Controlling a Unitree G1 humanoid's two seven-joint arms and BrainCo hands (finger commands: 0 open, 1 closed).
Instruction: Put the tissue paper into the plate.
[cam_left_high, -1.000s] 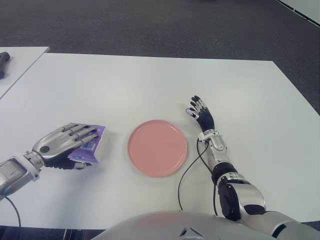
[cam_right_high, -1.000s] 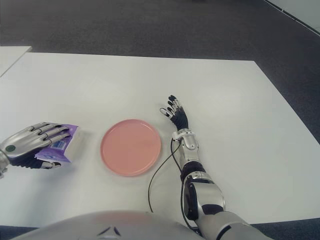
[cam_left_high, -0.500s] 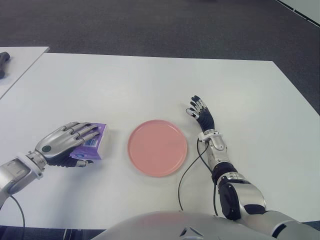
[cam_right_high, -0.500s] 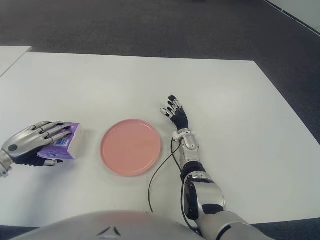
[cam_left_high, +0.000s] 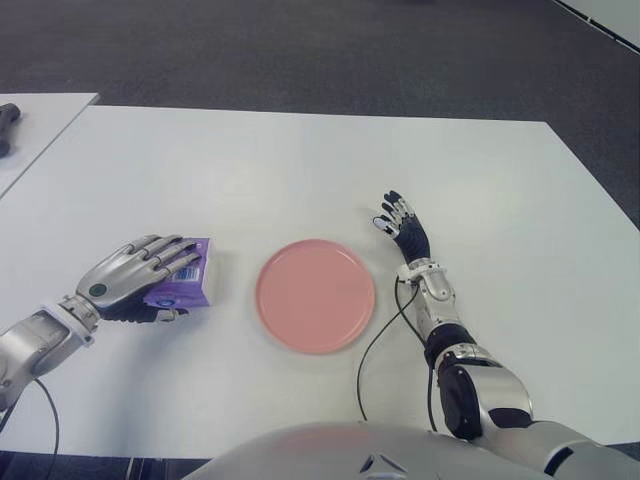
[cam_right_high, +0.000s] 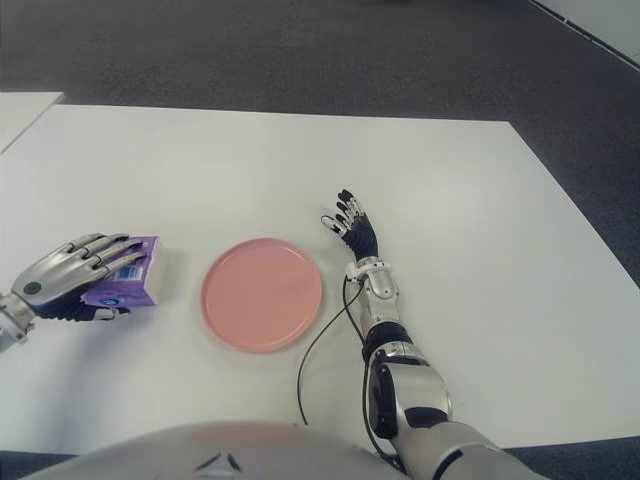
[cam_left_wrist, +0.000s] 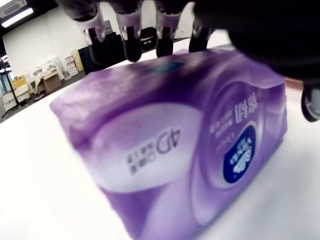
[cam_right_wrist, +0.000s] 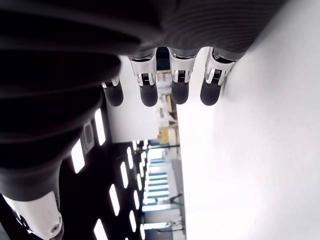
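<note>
The left hand (cam_left_high: 135, 275) touched the purple plastic tissue pack (cam_left_high: 183, 285) on the white table (cam_left_high: 300, 170), left of the round pink plate (cam_left_high: 315, 295), its fingers open over the pack's top. The right hand (cam_left_high: 402, 226) lay slack-fingered and empty just right of the plate.

1 tissue pack (cam_left_high: 180, 285), 1 pink plate (cam_left_high: 315, 295), 2 hands.

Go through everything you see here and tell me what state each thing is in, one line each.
Purple tissue paper pack: on the white table, left of the plate, touched by the left hand, not in the plate.
Round pink plate: flat on the table, empty.
Left hand: fingers open over the pack's top.
Right hand: right of the plate, fingers extended, holding nothing.
White table: carries the plate and pack.
</note>
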